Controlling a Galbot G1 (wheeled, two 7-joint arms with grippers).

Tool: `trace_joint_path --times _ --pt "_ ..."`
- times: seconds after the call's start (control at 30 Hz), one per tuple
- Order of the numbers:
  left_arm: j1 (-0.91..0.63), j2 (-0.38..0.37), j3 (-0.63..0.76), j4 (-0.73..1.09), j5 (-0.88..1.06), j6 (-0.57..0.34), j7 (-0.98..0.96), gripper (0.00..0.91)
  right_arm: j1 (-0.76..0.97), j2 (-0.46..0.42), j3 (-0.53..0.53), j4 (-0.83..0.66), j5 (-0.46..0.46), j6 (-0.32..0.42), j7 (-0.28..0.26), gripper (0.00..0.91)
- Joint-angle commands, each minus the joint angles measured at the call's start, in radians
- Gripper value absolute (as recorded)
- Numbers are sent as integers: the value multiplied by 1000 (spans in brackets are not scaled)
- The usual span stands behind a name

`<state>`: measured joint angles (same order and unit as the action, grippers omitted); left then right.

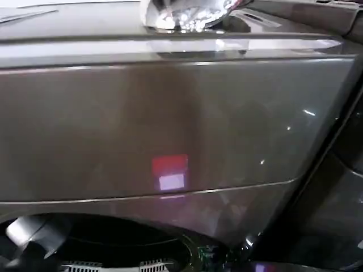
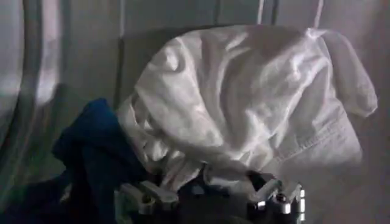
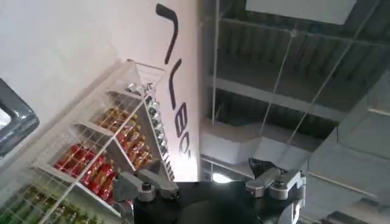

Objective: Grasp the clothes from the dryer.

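Observation:
The dryer (image 1: 170,124) fills the head view as a bronze-grey front panel, with its dark round opening (image 1: 113,243) at the bottom and my left arm (image 1: 28,232) reaching into it. Inside the drum, the clothes lie in a heap: a crumpled white piece (image 2: 244,103) and a dark navy piece (image 2: 91,152) beside it. My left gripper (image 2: 210,195) is open, its fingers (image 2: 146,198) spread right at the lower folds of the white piece, which hang down between them. My right gripper (image 3: 210,185) is open, holds nothing, and points up at the ceiling.
The drum's grey metal wall (image 2: 73,55) rises behind the clothes. A shiny silvery object (image 1: 187,14) sits on top of the machine. A red and white patch (image 1: 170,173) shows on the front panel. A white wire shelf of bottles (image 3: 103,158) stands beside the right arm.

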<state>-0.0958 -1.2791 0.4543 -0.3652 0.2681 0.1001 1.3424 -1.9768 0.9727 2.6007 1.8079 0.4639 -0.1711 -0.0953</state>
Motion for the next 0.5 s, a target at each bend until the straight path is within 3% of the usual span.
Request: trace_joint_path --times 0.03,0.5 --pt "-10 -2 3 4 -5 1 -5 0 -1 -1 4 -3 0 0 0 907" --pt "-6 -9 -37 0 -50 18 -59 0 11 3 -1 -10 -2 1 0 907"
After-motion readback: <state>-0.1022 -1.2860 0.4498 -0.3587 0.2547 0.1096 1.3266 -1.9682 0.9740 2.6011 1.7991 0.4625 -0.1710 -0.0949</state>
